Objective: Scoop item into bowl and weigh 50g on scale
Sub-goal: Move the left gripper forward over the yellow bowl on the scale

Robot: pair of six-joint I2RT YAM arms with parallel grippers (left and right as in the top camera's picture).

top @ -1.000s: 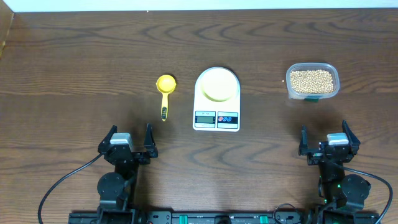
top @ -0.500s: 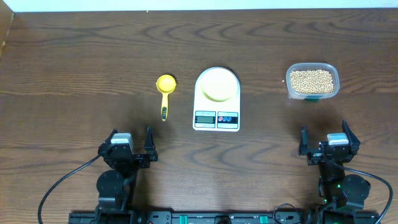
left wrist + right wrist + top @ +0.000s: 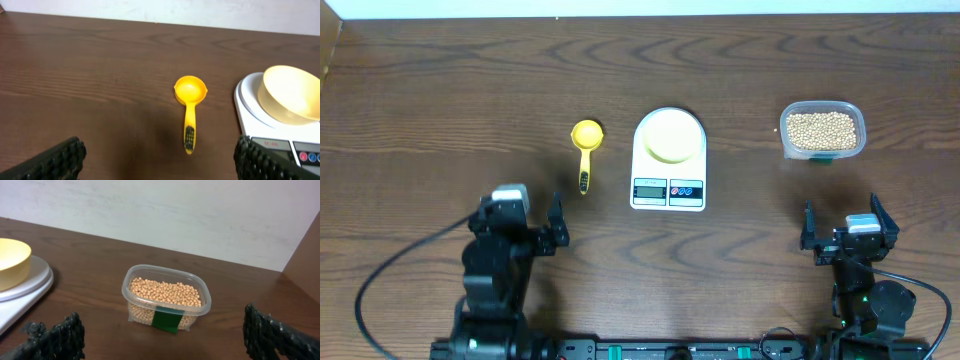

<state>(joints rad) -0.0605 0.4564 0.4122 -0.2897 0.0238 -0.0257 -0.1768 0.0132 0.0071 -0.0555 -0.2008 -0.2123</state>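
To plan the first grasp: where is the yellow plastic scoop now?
In the overhead view, the bright yellow plastic scoop lies just left of the white flat digital scale, apart from it, its handle pointing toward the robot.

Empty pale-yellow bowl (image 3: 670,135) atop white scale (image 3: 668,184); beans (image 3: 822,130) fill tub.

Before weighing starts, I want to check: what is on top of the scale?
A pale yellow bowl sits on the scale and looks empty. The scale surface under the bowl is hidden.
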